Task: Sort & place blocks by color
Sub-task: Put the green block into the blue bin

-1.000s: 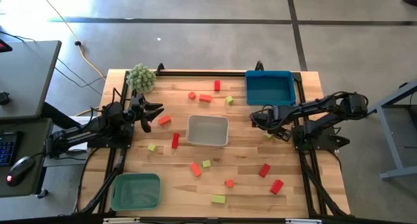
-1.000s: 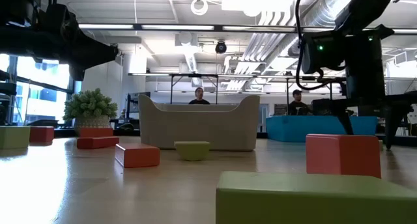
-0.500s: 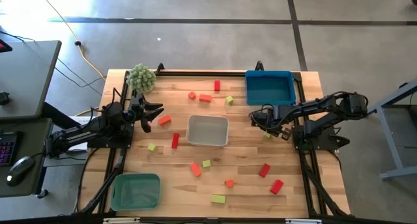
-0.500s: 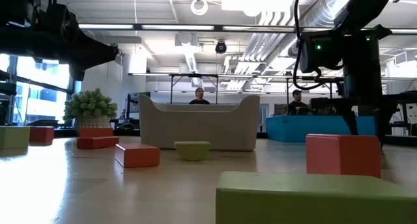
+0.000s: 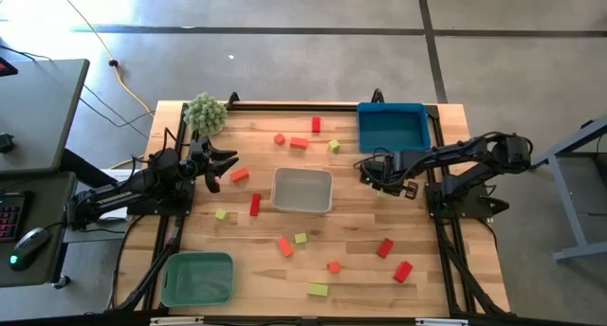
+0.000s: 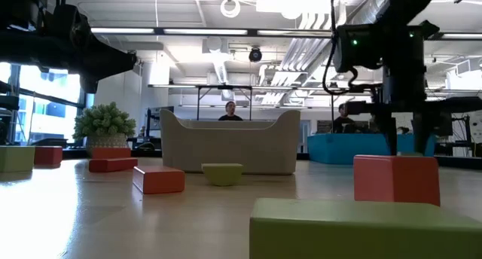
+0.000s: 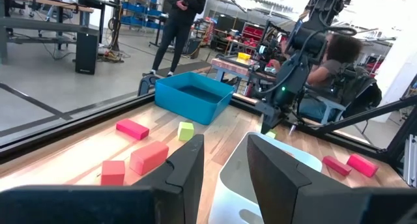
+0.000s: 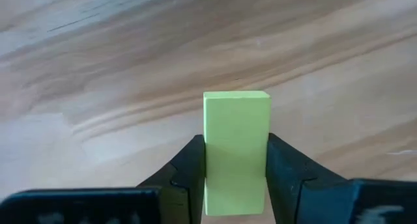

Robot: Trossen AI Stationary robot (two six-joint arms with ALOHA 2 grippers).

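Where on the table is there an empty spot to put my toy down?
The widest bare wood on the wooden table lies between the green tray at the near left corner and the yellow-green bar. Another bare strip runs between the fuzzy green plant and the small red cube. It is crowded around the grey tray, where blocks lie scattered.

Right gripper (image 8: 236, 168) clamped on a green block (image 8: 236, 146), arm stretched low over the table's right half, wrist pointing toward centre. Left gripper (image 5: 220, 165) part open and empty, arm folded at the left edge, raised off the surface.
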